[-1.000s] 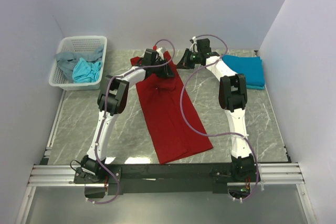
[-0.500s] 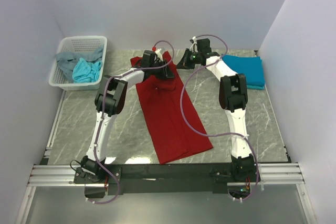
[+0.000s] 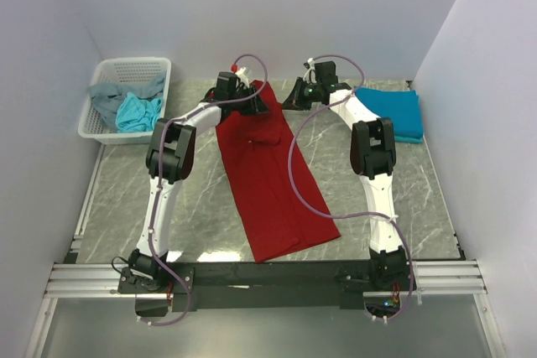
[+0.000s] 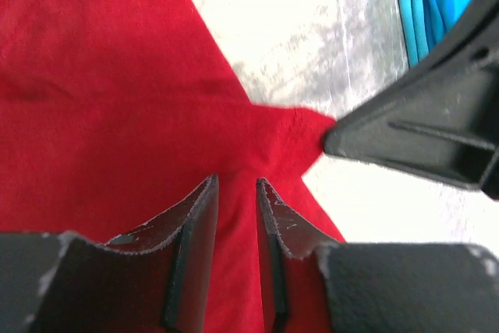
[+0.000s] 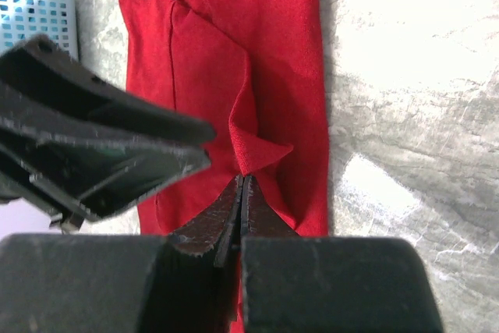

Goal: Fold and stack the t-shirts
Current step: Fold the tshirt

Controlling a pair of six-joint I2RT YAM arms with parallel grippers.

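Stretching dark red t-shirt point(image 3: 273, 182) lengthwise down middle of counter point(image 3: 122, 199), leaving bare marble along both long edges. Pinching its far corner in right end effector point(image 5: 240, 181), jaws closed on cloth. Holding left end effector point(image 4: 236, 182) just beside, jaws slightly parted above cloth. Showing left arm swung further left than second ago, right arm unmoved.

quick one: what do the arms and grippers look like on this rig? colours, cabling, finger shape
Both the left arm and right arm have white links with bulky black joint housings. A lilac cable loops loosely along each. The left gripper and right gripper are black; the fingers are flat tapered blades with scuffed, pale-worn edges.
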